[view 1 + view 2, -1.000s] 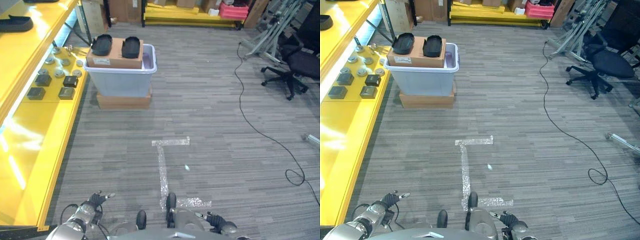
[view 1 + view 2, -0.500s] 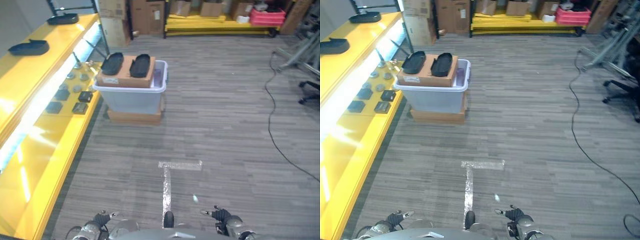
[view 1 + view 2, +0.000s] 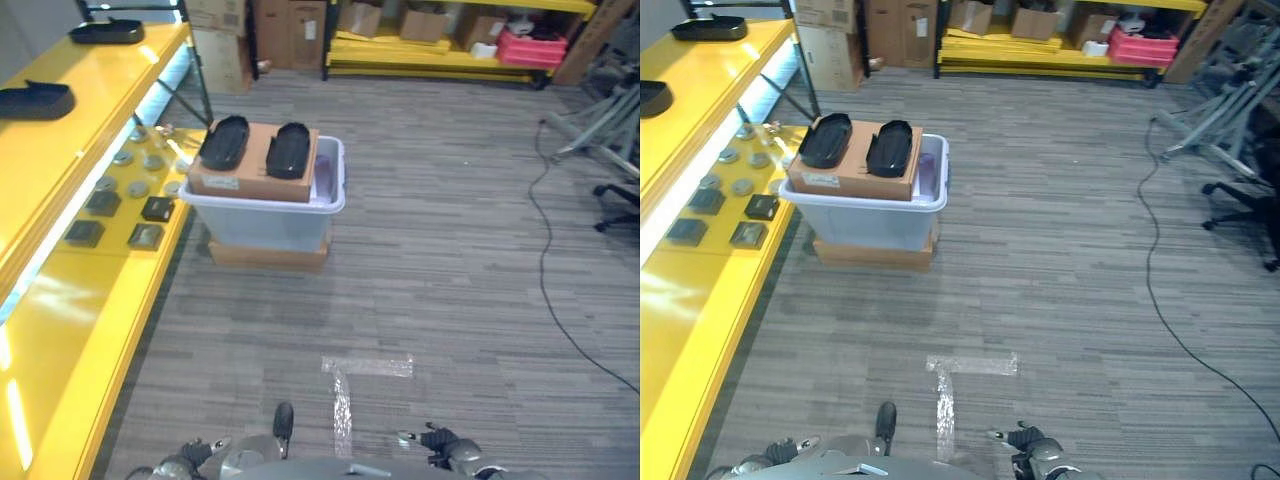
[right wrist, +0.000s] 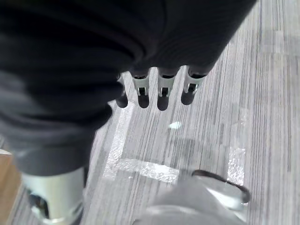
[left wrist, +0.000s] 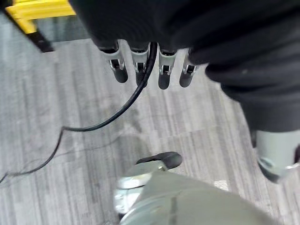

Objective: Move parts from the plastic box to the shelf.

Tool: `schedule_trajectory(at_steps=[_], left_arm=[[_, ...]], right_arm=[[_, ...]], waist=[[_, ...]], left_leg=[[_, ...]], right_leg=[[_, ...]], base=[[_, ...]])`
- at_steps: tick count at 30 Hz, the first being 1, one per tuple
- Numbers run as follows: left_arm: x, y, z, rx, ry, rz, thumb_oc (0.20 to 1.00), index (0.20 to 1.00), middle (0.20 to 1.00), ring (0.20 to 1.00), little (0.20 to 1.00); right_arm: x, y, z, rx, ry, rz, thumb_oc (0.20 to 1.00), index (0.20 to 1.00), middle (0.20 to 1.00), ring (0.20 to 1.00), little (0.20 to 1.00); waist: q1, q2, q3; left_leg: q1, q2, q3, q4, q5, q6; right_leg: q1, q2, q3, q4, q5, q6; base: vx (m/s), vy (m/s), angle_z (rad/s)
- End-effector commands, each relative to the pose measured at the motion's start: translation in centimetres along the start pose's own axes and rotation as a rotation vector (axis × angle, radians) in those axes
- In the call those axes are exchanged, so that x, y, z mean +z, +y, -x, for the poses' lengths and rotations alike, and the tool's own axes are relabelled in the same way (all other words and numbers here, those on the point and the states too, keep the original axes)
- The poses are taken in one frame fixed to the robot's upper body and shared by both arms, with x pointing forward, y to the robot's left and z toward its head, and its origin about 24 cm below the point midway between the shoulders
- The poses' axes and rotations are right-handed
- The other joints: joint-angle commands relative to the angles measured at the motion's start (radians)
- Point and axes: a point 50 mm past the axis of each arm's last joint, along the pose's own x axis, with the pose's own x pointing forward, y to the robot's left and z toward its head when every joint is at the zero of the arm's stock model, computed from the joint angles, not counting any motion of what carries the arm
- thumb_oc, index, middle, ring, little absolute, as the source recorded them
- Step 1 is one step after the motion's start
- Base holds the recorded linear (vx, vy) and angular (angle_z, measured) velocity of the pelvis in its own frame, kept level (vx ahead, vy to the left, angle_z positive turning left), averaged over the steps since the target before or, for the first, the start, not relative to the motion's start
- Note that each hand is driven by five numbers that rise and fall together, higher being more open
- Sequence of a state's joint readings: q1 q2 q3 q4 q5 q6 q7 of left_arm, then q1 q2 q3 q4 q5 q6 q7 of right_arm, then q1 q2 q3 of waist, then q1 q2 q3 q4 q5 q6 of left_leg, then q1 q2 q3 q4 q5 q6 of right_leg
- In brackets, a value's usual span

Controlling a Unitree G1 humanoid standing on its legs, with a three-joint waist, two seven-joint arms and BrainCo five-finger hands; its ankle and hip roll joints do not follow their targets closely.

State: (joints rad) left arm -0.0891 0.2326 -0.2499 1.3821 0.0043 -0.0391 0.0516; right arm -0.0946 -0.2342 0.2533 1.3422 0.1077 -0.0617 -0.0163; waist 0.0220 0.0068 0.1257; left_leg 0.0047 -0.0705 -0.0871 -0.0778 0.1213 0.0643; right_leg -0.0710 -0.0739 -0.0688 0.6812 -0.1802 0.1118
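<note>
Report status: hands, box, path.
Left hand and right hand open, empty. Plastic box ahead beside yellow shelf, two black parts on top. Floor between clear.

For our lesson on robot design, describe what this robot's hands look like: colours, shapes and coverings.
Each hand, the left hand and the right hand, has a dark ribbed cover over its back and wrist. A row of silver fingers with dark rounded tips comes out from under that cover.

Both hands hang low, empty. The left hand (image 5: 150,70) sits at 7 o'clock, fingers relaxed and straight. The right hand (image 4: 159,89) sits at 5 o'clock, fingers likewise extended.
</note>
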Motion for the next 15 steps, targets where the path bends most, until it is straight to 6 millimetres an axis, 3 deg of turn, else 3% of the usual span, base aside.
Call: schedule_trajectory(at_steps=[1, 2, 3, 5, 7, 10, 12, 13, 15], left_arm=[[4.1, 1.3, -0.2, 0.038, -0.131, -0.029, 1.000, 1.000, 1.000, 1.000, 1.000], [4.1, 1.3, -0.2, 0.038, -0.131, -0.030, 1.000, 1.000, 1.000, 1.000, 1.000], [5.7, 1.6, -0.1, 0.055, -0.189, -0.038, 1.000, 1.000, 1.000, 1.000, 1.000], [6.1, 1.6, -0.1, 0.059, -0.204, -0.033, 1.000, 1.000, 1.000, 1.000, 1.000], [6.7, 1.5, 0.0, 0.060, -0.222, -0.025, 1.000, 1.000, 1.000, 1.000, 1.000], [6.7, 1.2, 0.0, 0.049, -0.217, -0.028, 1.000, 1.000, 1.000, 1.000, 1.000], [6.2, 0.7, -0.1, 0.035, -0.201, -0.018, 1.000, 1.000, 1.000, 1.000, 1.000], [5.8, 0.5, -0.1, 0.030, -0.188, -0.010, 1.000, 1.000, 1.000, 1.000, 1.000], [5.2, -0.1, -0.1, 0.011, -0.168, 0.043, 1.000, 1.000, 1.000, 1.000, 1.000]], right_arm=[[1.0, -1.3, -0.1, -0.029, -0.027, 0.011, 1.000, 1.000, 1.000, 1.000, 1.000], [1.0, -1.3, -0.1, -0.029, -0.027, 0.011, 1.000, 1.000, 1.000, 1.000, 1.000], [1.4, -1.1, -0.1, -0.030, -0.048, 0.000, 1.000, 1.000, 1.000, 1.000, 1.000], [1.4, -1.1, -0.1, -0.033, -0.052, -0.007, 1.000, 1.000, 1.000, 1.000, 1.000], [1.2, -1.1, -0.1, -0.040, -0.049, -0.011, 1.000, 1.000, 1.000, 1.000, 1.000], [0.6, -1.0, 0.0, -0.037, -0.025, -0.005, 1.000, 1.000, 1.000, 1.000, 1.000], [0.0, -1.1, 0.0, -0.035, -0.003, 0.015, 1.000, 1.000, 1.000, 1.000, 1.000], [-0.2, -1.1, 0.1, -0.037, 0.004, 0.022, 1.000, 1.000, 1.000, 1.000, 1.000], [-0.1, -1.9, 0.1, -0.057, -0.005, 0.032, 1.000, 1.000, 1.000, 1.000, 1.000]], waist=[[0.007, 0.026, 0.023], [0.004, 0.025, 0.028], [-0.008, 0.024, 0.023], [-0.019, 0.023, 0.027], [-0.038, 0.015, 0.024], [-0.058, 0.004, 0.013], [-0.056, -0.005, 0.000], [-0.054, -0.007, -0.005], [-0.039, -0.016, 0.014]], left_leg=[[-0.022, 0.022, -0.032, 0.110, -0.127, -0.021], [-0.015, 0.021, -0.035, 0.108, -0.128, -0.022], [0.011, 0.034, -0.028, 0.083, -0.145, -0.037], [0.030, 0.037, -0.033, 0.073, -0.155, -0.045], [0.060, 0.044, -0.041, 0.055, -0.173, -0.055], [0.096, 0.065, -0.059, 0.049, -0.199, -0.076], [0.106, 0.083, -0.057, 0.064, -0.221, -0.091], [0.108, 0.094, -0.060, 0.085, -0.228, -0.102], [0.009, 0.095, -0.082, 0.332, -0.150, -0.135]], right_leg=[[-0.013, -0.039, -0.021, -0.225, 0.189, 0.027], [-0.005, -0.041, -0.025, -0.225, 0.186, 0.026], [-0.014, -0.076, -0.082, -0.407, 0.168, 0.020], [-0.001, -0.074, -0.092, -0.493, 0.181, 0.022], [-0.025, -0.054, -0.050, -0.613, 0.220, 0.029], [-0.041, -0.034, 0.005, -0.637, 0.240, 0.030], [-0.019, -0.027, -0.006, -0.645, 0.227, 0.018], [-0.006, -0.020, -0.011, -0.655, 0.222, 0.008], [0.056, -0.007, -0.036, -0.684, 0.205, -0.030]], base=[[0.26, 0.108, 0.31], [0.37, 0.024, 0.19], [0.21, -0.039, -0.01], [0.25, -0.061, 0.00], [0.32, -0.091, -0.07], [0.31, -0.146, 0.18], [0.33, -0.237, 0.44], [0.38, -0.326, 0.59], [0.25, -0.264, 0.56]])
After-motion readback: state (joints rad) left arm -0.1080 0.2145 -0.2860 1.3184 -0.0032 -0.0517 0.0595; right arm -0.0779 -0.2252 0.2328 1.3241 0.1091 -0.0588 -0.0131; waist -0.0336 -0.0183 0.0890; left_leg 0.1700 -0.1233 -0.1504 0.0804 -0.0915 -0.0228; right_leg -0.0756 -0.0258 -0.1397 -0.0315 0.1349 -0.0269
